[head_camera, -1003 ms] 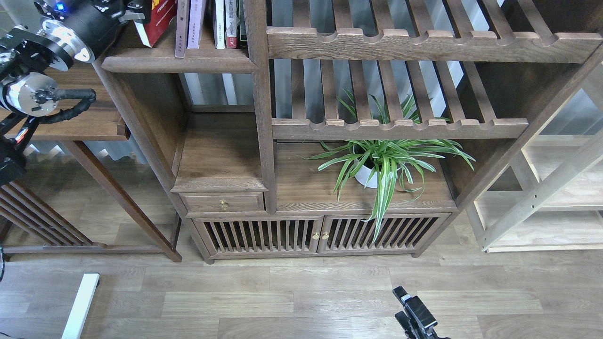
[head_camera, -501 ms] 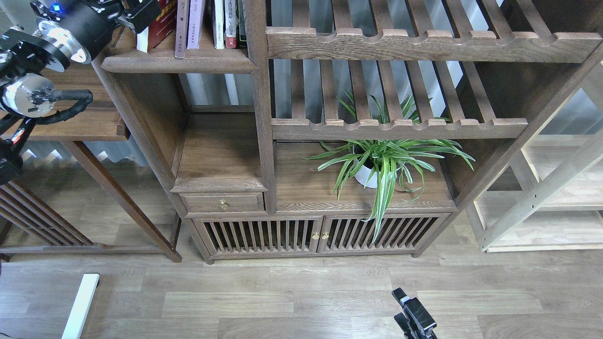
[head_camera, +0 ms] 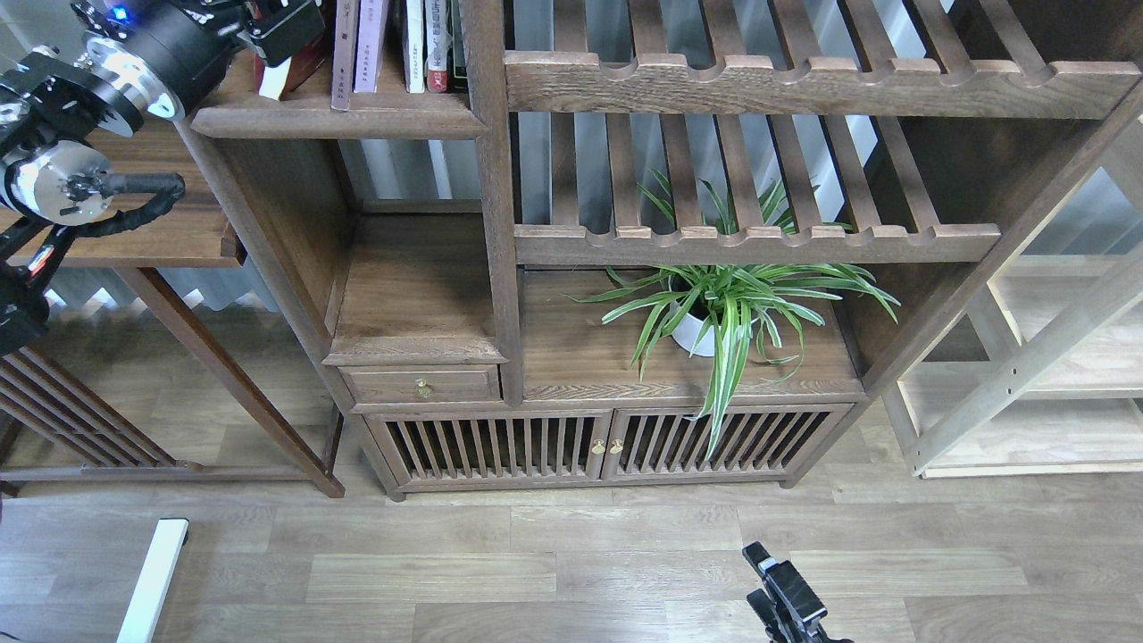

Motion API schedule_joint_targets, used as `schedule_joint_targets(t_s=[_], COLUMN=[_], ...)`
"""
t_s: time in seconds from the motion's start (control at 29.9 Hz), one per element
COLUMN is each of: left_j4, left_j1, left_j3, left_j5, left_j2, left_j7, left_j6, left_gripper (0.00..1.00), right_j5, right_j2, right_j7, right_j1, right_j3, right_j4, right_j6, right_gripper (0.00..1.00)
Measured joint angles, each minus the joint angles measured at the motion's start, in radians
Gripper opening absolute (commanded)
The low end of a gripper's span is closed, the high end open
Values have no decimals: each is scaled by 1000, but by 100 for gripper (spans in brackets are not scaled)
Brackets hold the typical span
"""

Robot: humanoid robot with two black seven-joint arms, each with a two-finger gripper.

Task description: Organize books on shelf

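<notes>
At the top left, my left gripper (head_camera: 287, 22) is open beside the red book (head_camera: 302, 62). The book stands nearly upright with its lower edge on the dark shelf (head_camera: 330, 121). Just to its right stand a maroon book (head_camera: 344, 54) and a pale lavender book (head_camera: 373, 45), then thin white and red volumes (head_camera: 427, 45) against the upright post. The tops of all the books are cut off by the view's edge. My right gripper (head_camera: 786, 597) hangs low over the floor at the bottom, seen small and dark.
Slatted racks (head_camera: 759, 85) fill the bookcase's right half, above a potted spider plant (head_camera: 714, 321). A drawer (head_camera: 420, 384) and slatted doors sit below. A dark side table (head_camera: 170, 232) stands left, and pale shelving (head_camera: 1054, 375) stands right. A white bar (head_camera: 152, 580) lies on the floor.
My left gripper has moved slightly to the right, still open beside the red book. The right gripper has barely moved.
</notes>
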Motion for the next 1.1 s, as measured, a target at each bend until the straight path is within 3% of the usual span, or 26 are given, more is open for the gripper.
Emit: schedule_joint_targets(t_s=[0.57, 0.9, 1.1], left_j4=[-252, -434, -500], left_j1=[96, 196, 268], left_j3=[-24, -69, -73], left_j5=[-2, -30, -97], left_j2=[98, 114, 105], left_j7=[19, 18, 13], left_j6=[1, -2, -56], left_gripper=[100, 100, 100], right_j5=[0, -12, -15], right_j2=[-7, -50, -65], right_j7=[0, -5, -6], right_j1=[36, 111, 182], right_j3=[2, 4, 51], right_j4=[7, 135, 167], right_j6=[0, 0, 0], right_gripper=[99, 99, 99])
